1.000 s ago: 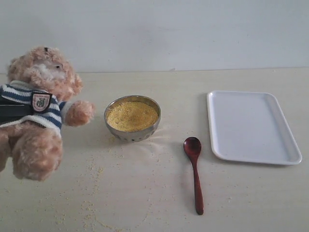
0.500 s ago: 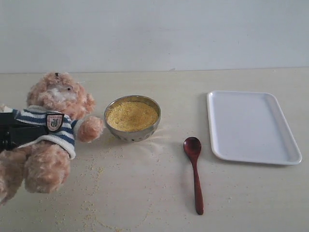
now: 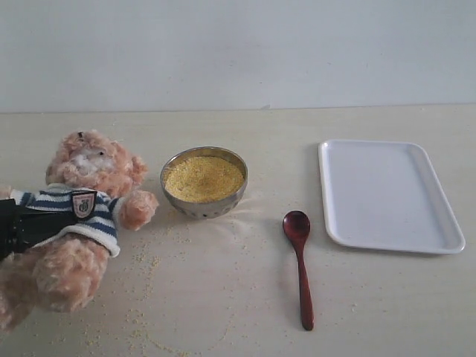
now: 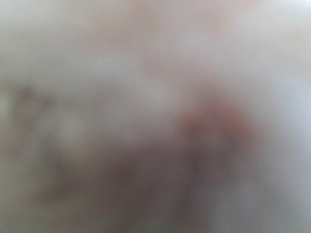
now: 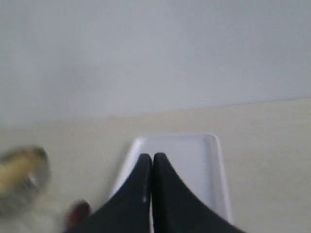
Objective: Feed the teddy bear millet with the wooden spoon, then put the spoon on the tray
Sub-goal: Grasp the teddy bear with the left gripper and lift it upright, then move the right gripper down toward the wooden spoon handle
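The teddy bear (image 3: 91,165) leans at the table's left, one paw close to the steel bowl (image 3: 169,195) of millet (image 3: 203,178). My left gripper (image 3: 22,227) is a black shape clamped across the bear's striped shirt; its wrist view is only a fur-coloured blur. The wooden spoon (image 3: 300,260) lies on the table between bowl and tray, its small bowl toward the back. The white tray (image 3: 387,195) lies empty at the right. My right gripper (image 5: 152,158) is shut on nothing, hovering before the tray (image 5: 194,165), with the spoon's tip (image 5: 77,213) off to one side.
Stray millet grains (image 3: 145,297) are scattered over the table in front of the bear and bowl. A pale wall closes off the table's far edge. The bowl (image 5: 22,177) appears blurred at the edge of the right wrist view.
The bear, held by my left gripper, has swung toward the bowl and dropped lower. Spoon, bowl and tray have not moved.
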Robot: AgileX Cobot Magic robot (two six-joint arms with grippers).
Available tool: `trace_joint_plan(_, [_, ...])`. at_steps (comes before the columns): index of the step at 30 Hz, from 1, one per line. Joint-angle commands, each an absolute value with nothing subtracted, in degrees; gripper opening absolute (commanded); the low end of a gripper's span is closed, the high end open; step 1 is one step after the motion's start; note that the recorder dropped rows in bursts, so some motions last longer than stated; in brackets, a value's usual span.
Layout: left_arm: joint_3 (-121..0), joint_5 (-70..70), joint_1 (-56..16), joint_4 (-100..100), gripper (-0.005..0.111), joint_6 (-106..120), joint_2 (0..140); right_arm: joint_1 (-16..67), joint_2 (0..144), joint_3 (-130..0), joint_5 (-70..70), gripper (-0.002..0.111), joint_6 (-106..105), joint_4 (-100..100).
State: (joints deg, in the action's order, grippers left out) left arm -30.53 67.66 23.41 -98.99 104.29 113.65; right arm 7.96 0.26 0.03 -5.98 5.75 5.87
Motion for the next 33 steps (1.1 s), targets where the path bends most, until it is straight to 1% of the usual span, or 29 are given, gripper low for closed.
trace_joint_plan(1, [-30.54, 69.96, 23.27, -99.95, 0.005, 110.58, 110.35, 7.93, 0.0, 0.0, 7.54, 0.0, 11.22, 23.23])
trace_joint_plan(4, [-30.78, 69.96, 23.27, -99.95, 0.005, 110.98, 106.78, 7.93, 0.0, 0.0, 13.05, 0.0, 11.22, 26.97])
trace_joint_plan(7, [-30.92, 69.22, 23.27, -99.95, 0.005, 105.18, 101.19, 7.93, 0.0, 0.0, 18.97, 0.0, 11.88, 26.97])
trace_joint_plan(10, [-30.68, 54.76, 23.27, -99.95, 0.005, 95.28, 93.67, 7.93, 0.0, 0.0, 21.24, 0.0, 14.9, 26.59])
trace_joint_plan(12, [-29.86, 49.16, 23.27, -99.95, 0.005, 91.65, 88.38, 7.93, 0.0, 0.0, 21.01, 0.0, 15.14, 26.31])
trace_joint_plan(15, [-29.25, 50.41, 23.27, -99.95, 0.005, 91.41, 82.34, 7.93, 0.0, 0.0, 19.03, 0.0, 15.14, 25.89])
trace_joint_plan(18, [-29.25, 51.05, 23.27, -99.95, 0.005, 91.5, 79.99, 7.93, 0.0, 0.0, 18.77, 0.0, 12.52, 25.89])
trace_joint_plan(20, [-29.25, 54.12, 23.27, -99.95, 0.005, 93.61, 80.14, 7.93, 0.0, 0.0, 20.99, 0.0, 11.38, 26.25])
trace_joint_plan(23, [-29.25, 62.08, 23.27, -99.95, 0.005, 95.94, 81.24, 7.93, 0.0, -0.64, 25.46, 0.0, 19.33, 24.8])
trace_joint_plan(25, [-29.25, 64.42, 23.27, -99.95, 0.005, 96.05, 81.64, 7.93, 0.0, -5.9, 26.18, 0.0, 23.9, 13.95])
trace_joint_plan(28, [-29.25, 63.23, 23.27, -99.95, 0.005, 96.05, 81.68, 7.93, 8.05, -15.85, 24.24, 0.0, 31.63, -10.15])
trace_joint_plan(30, [-29.25, 62.37, 23.27, -99.95, 0.005, 96.05, 81.68, 7.93, 16.84, -22.08, 18.85, 0.0, 36.72, -24.54])
trace_joint_plan(33, [-29.25, 62.37, 23.27, -99.95, 0.005, 96.05, 81.68, 7.93, 33.46, -30.36, 2.25, 0.0, 41.48, -35.71])
